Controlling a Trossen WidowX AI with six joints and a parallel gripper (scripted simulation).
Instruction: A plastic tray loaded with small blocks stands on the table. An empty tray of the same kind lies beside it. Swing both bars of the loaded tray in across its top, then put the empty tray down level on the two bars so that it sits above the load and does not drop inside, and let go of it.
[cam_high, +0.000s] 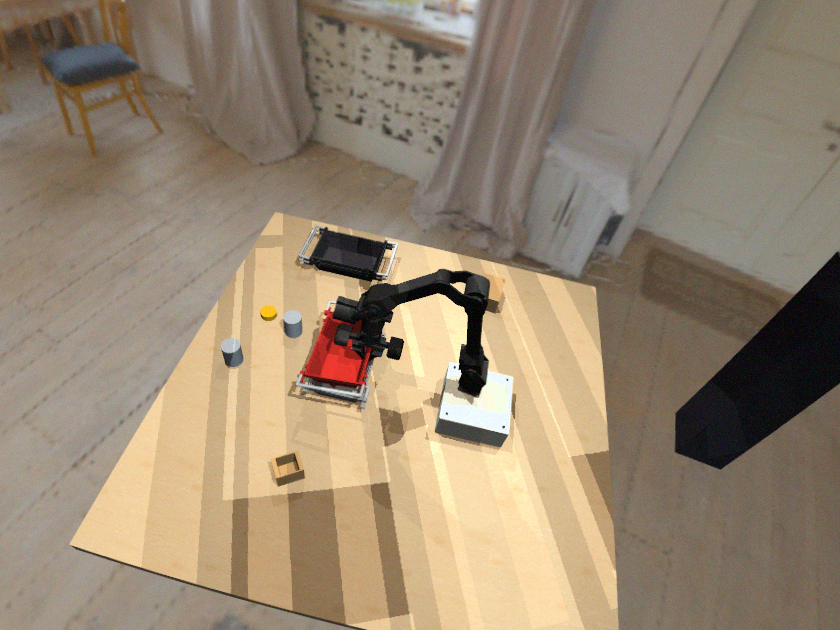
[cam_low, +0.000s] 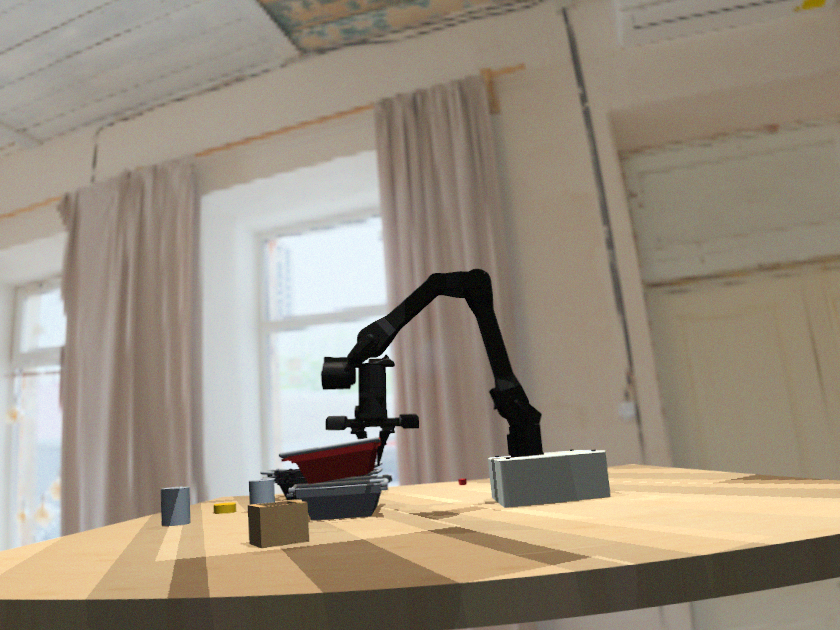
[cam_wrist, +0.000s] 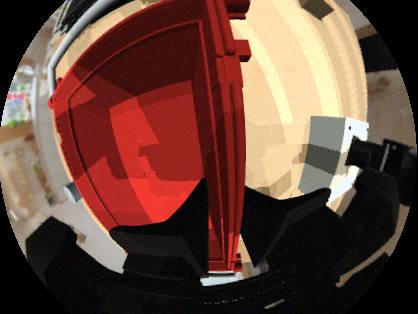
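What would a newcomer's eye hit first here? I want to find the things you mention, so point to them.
Likely the bright red tray (cam_high: 337, 359) (cam_low: 333, 462) (cam_wrist: 165, 150), tilted above a dark grey one (cam_low: 342, 503), its rim in the black arm's hand (cam_high: 367, 344) (cam_low: 373, 444) (cam_wrist: 213, 180). Next, the white base box (cam_high: 478, 415) (cam_low: 552, 480) (cam_wrist: 322, 150) under the arm, then the black tray (cam_high: 349, 252) near the table's far edge.

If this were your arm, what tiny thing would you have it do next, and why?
I'd probably level the red tray before letting go: the end effector grips its wall, and it tilts above the gray tray.

A room in a home, with long curtains (cam_high: 247, 74) (cam_low: 128, 339) and a cushioned chair (cam_high: 91, 65).
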